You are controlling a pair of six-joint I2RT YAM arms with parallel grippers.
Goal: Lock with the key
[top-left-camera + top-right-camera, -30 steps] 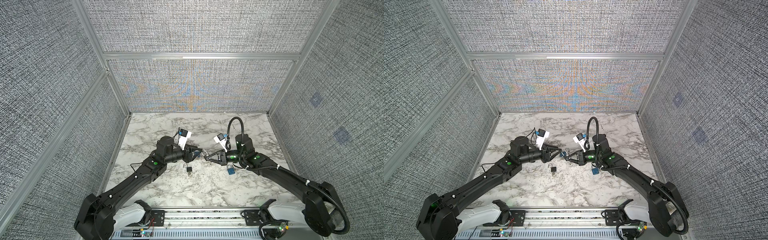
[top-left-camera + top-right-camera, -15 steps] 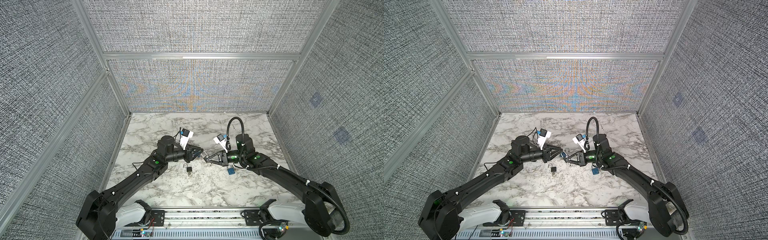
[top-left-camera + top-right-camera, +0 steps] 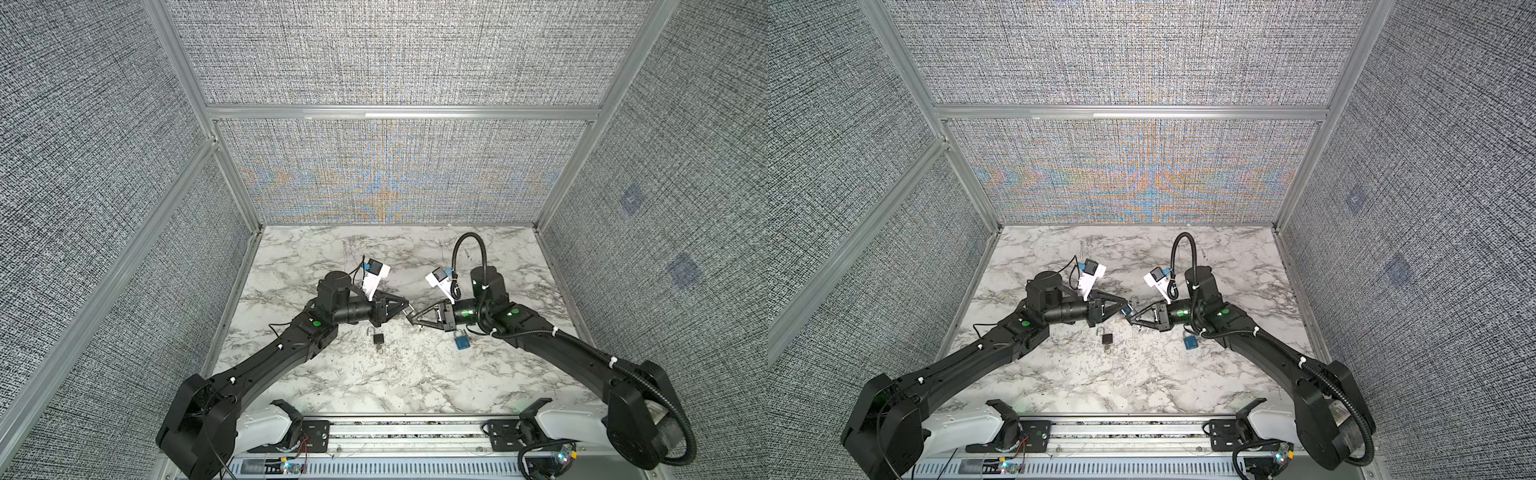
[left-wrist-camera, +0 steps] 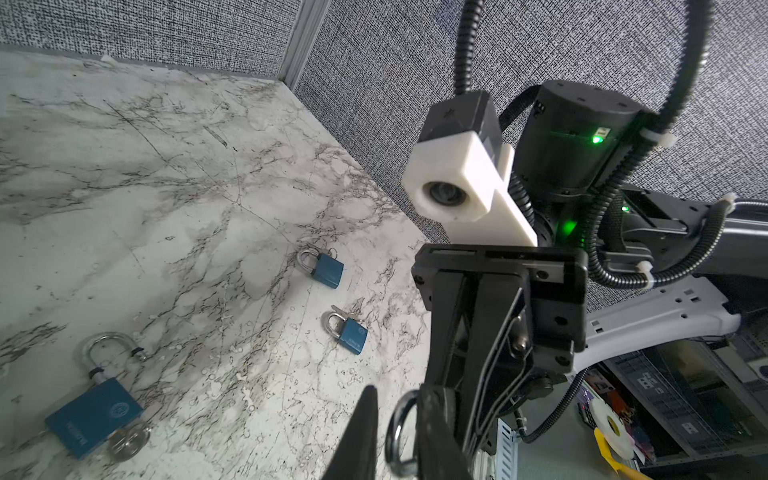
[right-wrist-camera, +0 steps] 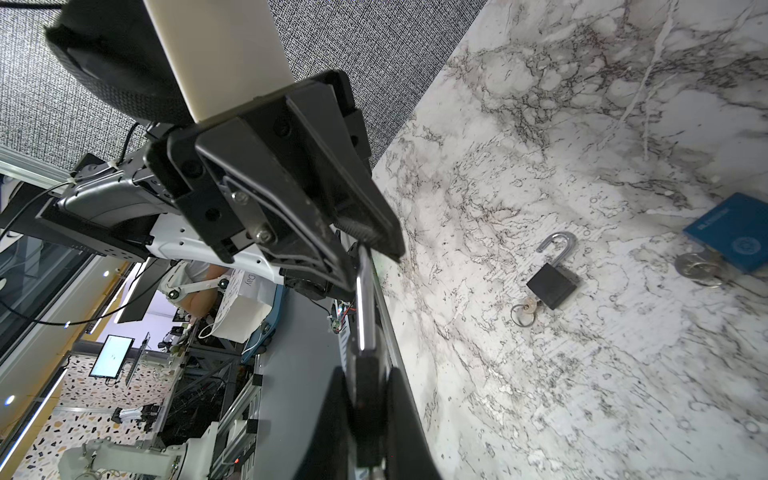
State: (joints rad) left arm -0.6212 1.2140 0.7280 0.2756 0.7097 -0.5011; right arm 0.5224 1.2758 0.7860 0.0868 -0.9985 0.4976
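Both grippers meet above the middle of the marble table (image 3: 374, 249). My right gripper (image 5: 365, 374) (image 3: 1130, 322) is shut on the body of a small padlock (image 5: 365, 399), which looks dark from here. Its silver shackle (image 5: 362, 299) sticks out toward my left gripper (image 4: 399, 390) (image 3: 1124, 309). The left jaws are still closing around the curved end of that shackle (image 4: 395, 440). The key of the held padlock is hidden between the right fingers.
On the table lie a black padlock (image 3: 378, 338) (image 5: 552, 286), its shackle swung open and a key in it, and a blue padlock (image 3: 462, 340) (image 4: 93, 415) with a key ring. Two more blue padlocks (image 4: 328, 270) (image 4: 351, 334) lie near my right arm.
My left gripper's jaws have narrowed from partly open around the shackle, and it has edged toward the right gripper. The right gripper has kept its grip and place.
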